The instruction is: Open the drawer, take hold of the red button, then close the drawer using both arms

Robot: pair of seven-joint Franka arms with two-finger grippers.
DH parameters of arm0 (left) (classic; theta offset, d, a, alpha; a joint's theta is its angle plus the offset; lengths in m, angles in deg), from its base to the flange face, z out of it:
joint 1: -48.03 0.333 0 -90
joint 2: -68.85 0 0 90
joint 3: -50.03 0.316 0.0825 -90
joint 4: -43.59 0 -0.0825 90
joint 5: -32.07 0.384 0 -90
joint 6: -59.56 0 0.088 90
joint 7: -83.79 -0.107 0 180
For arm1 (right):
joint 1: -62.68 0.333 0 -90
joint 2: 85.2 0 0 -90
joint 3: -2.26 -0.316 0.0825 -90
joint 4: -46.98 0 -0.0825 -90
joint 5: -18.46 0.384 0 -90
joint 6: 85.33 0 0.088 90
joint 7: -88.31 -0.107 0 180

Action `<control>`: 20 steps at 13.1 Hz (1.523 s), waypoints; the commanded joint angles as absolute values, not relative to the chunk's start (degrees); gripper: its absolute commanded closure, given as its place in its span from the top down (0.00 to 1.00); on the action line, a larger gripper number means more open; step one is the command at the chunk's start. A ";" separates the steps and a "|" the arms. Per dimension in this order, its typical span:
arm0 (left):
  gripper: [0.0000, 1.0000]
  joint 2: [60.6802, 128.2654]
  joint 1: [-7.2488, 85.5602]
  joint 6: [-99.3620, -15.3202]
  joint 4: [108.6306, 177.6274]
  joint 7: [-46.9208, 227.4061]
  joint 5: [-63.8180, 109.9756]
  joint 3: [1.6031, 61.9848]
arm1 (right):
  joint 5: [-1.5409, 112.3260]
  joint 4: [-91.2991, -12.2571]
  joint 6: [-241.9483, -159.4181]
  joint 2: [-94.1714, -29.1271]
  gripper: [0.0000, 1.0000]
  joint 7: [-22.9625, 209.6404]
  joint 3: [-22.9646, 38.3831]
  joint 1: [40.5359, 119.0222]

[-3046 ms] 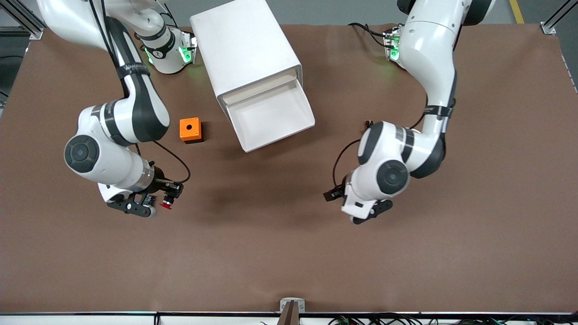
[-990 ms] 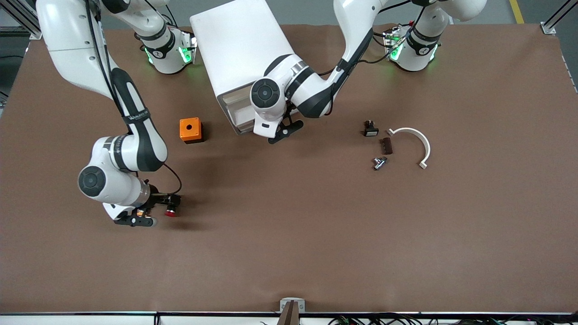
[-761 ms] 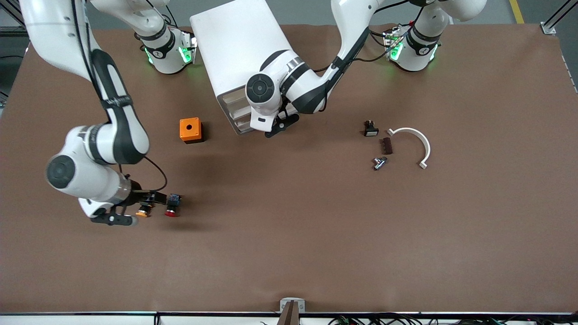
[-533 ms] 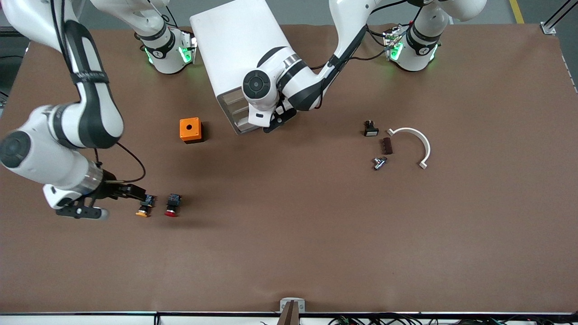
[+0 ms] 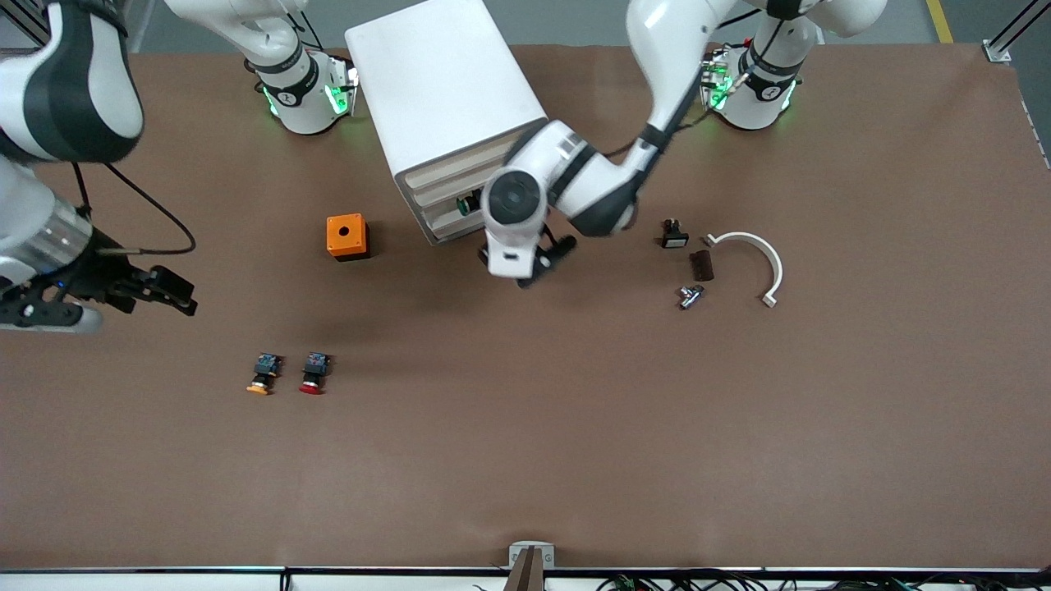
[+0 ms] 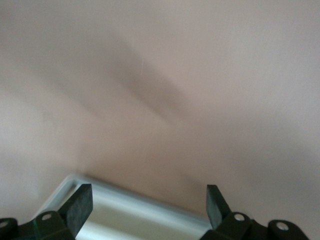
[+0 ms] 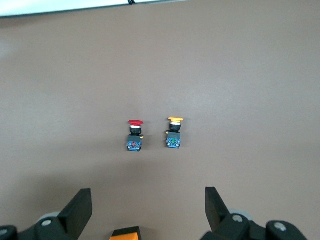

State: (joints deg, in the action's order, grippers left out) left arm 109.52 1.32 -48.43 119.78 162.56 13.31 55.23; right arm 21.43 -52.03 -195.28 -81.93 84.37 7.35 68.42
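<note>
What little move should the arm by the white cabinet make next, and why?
Probably lift the open left gripper clear of the boxy white cabinet: its white plastic drawer looks pushed in, and the small red-capped push button already lies on the brown table, free of the open right gripper.

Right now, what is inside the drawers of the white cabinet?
The cabinet shows its drawers pushed in, but a green-capped push button can be seen inside at the front. The left gripper hangs open in front of them. The red button lies out on the table.
</note>
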 commanded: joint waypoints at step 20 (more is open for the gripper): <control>1.00 80.72 39.15 -28.97 118.83 103.05 31.10 54.52 | 16.00 -43.64 -174.09 -89.07 1.00 78.55 7.18 67.61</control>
State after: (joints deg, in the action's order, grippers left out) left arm 82.64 39.33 -31.73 117.34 105.97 28.79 55.49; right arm 17.29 -45.10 -174.30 -89.57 79.46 7.44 68.39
